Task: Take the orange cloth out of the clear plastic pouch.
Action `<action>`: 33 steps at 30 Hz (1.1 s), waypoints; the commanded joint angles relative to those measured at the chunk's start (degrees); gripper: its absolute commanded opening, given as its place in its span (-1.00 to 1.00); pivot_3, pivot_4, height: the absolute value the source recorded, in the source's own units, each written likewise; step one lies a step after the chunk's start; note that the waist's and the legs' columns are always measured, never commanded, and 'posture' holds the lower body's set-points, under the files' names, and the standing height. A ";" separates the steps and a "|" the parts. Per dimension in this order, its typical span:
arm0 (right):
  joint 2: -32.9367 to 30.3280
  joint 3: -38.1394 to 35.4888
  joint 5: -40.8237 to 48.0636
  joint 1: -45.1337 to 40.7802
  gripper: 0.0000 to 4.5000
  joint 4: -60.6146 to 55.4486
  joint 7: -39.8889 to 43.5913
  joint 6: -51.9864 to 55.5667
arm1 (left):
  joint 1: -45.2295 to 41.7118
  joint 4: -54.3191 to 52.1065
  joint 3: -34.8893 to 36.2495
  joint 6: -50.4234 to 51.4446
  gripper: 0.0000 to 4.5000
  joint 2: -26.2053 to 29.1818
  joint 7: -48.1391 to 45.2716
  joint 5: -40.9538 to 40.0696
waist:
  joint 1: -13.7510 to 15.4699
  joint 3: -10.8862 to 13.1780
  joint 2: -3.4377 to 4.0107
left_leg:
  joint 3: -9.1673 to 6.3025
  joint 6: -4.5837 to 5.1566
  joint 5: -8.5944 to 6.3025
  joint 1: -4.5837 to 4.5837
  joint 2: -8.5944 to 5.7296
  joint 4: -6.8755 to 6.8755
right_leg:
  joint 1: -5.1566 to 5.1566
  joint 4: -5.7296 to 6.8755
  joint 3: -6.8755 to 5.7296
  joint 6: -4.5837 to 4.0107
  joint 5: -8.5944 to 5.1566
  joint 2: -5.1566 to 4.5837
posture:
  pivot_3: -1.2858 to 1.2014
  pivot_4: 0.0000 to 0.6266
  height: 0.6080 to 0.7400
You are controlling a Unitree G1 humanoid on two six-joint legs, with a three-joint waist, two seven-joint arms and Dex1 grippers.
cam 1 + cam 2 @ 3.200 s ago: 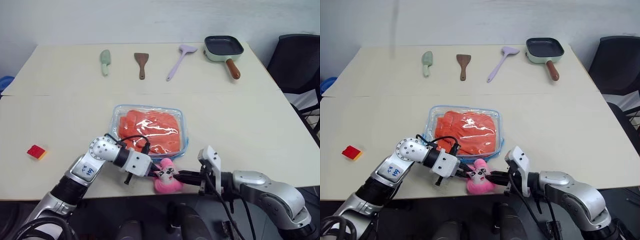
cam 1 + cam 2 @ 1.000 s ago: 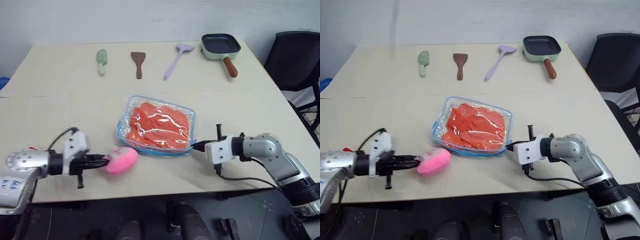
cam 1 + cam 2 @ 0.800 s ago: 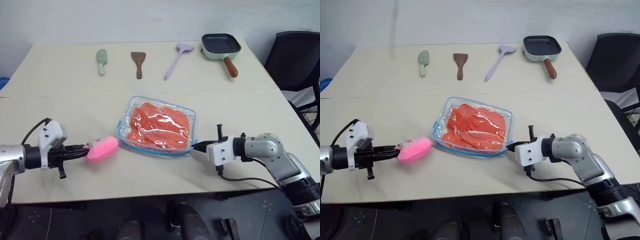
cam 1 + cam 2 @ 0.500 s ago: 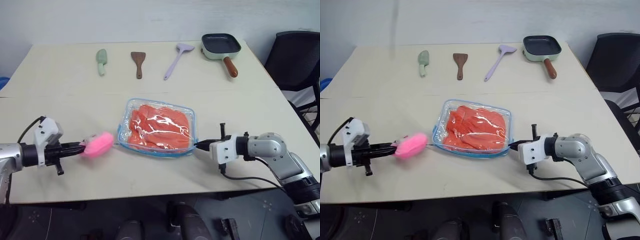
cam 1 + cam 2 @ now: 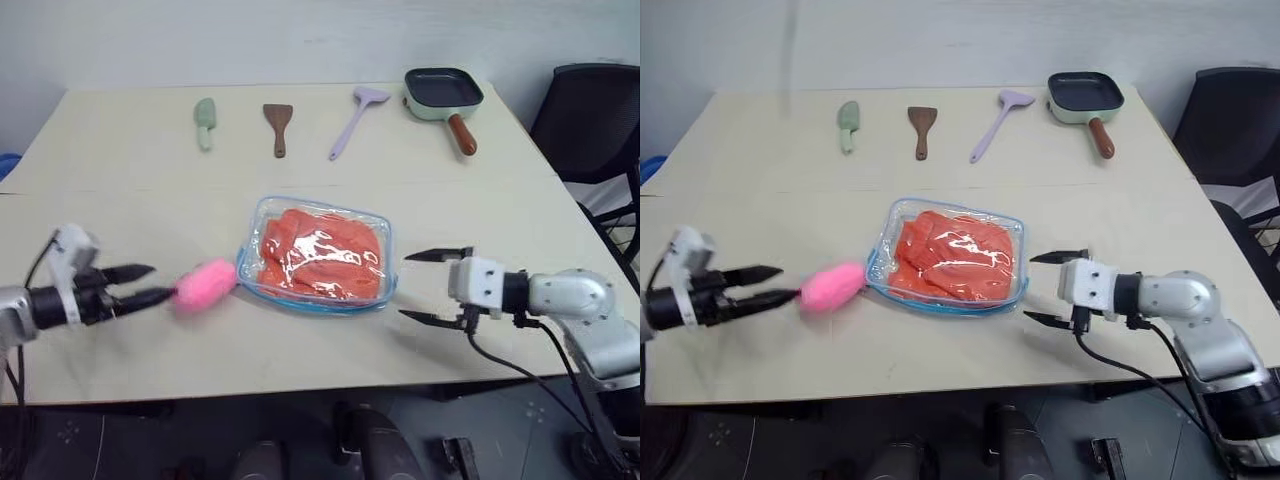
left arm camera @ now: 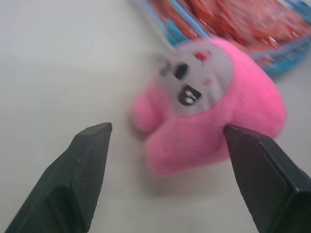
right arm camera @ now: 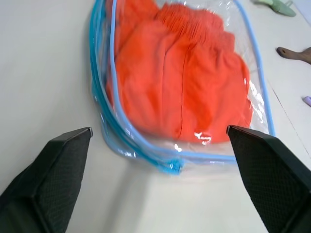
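The left gripper (image 5: 142,283) reaches in nearly level from the left edge of the left eye view, its two black fingers (image 5: 131,271) spread apart and pointing toward the frame's centre, holding nothing. Just off their tips lies a small pink fluffy plush toy (image 5: 204,284) on the pale bench (image 5: 120,200); in the left wrist view the toy's grey face shows between the parted fingers, not gripped.

The right gripper (image 5: 432,287) comes in from the lower right, forearm about level, its fingers wide apart, one above the other in the frame, tips aimed left at the pouch's right end, close to it but apart from it.

The clear plastic pouch with light blue edging (image 5: 385,285) lies flat at the centre of the frame, between the two grippers, its long axis running left to right with a slight tilt. The folded, wrinkled bright orange cloth (image 5: 318,258) is inside it, filling most of it.
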 commanded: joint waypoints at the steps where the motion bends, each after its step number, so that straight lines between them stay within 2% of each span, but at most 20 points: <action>1: -0.68 -4.60 7.70 0.83 0.98 -6.88 -1.66 8.91 | -8.55 -2.17 0.51 3.02 0.66 3.55 -3.36 -5.70 | -0.08 -0.01 -0.01 | -0.01 0.00 0.00 0.01 0.00 -0.03 | 0.01 -0.03 -0.02 0.01 0.00 -0.01 | 0.03 -0.52 1.00; 5: -0.04 -5.03 9.64 1.49 0.98 -10.09 -3.47 13.75 | -16.50 -9.65 -9.98 -2.38 0.66 1.60 -6.35 -3.59 | -0.17 0.01 0.03 | 0.07 0.01 -0.04 -0.13 -0.08 -0.10 | 0.10 0.04 -0.02 0.08 0.04 -0.09 | 0.03 -0.52 1.00; 8: 0.04 -3.99 9.47 2.11 0.98 -11.93 -3.71 15.06 | -17.78 -15.87 -23.62 -17.56 0.66 0.04 -9.53 8.86 | -0.16 0.01 0.03 | 0.12 -0.02 -0.04 -0.15 -0.23 -0.02 | 0.11 -0.03 0.01 0.08 0.04 -0.01 | 0.03 -0.52 1.00; 11: 0.13 -3.91 9.40 2.73 0.98 -13.31 -4.23 15.96 | -16.31 -13.29 -32.93 -37.54 0.66 0.70 -13.53 22.72 | -0.52 0.01 0.04 | 0.57 -0.15 -0.03 -0.11 -0.19 -0.04 | 0.08 -0.04 0.13 0.06 0.03 0.12 | 0.03 -0.52 1.00; 17: 0.36 -4.25 9.45 4.96 0.98 -16.25 -5.76 17.23 | -17.98 -1.60 -36.98 -58.74 0.66 -3.85 -9.99 33.22 | -0.31 0.01 0.03 | 0.75 -0.27 -0.01 -0.03 -0.08 -0.04 | 0.01 0.05 0.29 -0.08 -0.02 0.27 | 0.03 -0.52 1.00; 25: 0.01 -5.50 13.21 6.02 0.98 -18.87 -5.76 19.94 | -18.96 1.34 -36.10 -63.23 0.66 -9.12 -7.06 34.04 | -0.11 0.01 0.03 | 0.77 -0.13 -0.04 -0.05 -0.09 -0.03 | 0.03 0.02 0.30 -0.02 0.02 0.23 | 0.03 -0.52 1.00; 29: -0.21 -5.19 13.07 5.39 1.00 -18.30 -5.69 19.93 | -18.58 2.26 -35.93 -64.09 0.29 -9.23 -7.15 34.15 | -0.28 0.01 0.03 | 0.77 -0.12 -0.05 -0.02 -0.09 -0.04 | 0.04 0.02 0.29 -0.02 0.02 0.24 | 0.03 -0.52 1.00; 33: -0.38 -5.09 12.76 4.67 1.00 -17.36 -5.34 19.77 | -18.18 1.88 -35.47 -63.12 -0.26 -8.99 -7.87 32.87 | -0.23 0.01 0.03 | 0.78 -0.13 -0.05 -0.01 -0.08 -0.04 | 0.04 0.03 0.29 -0.02 0.02 0.24 | 0.03 -0.52 1.00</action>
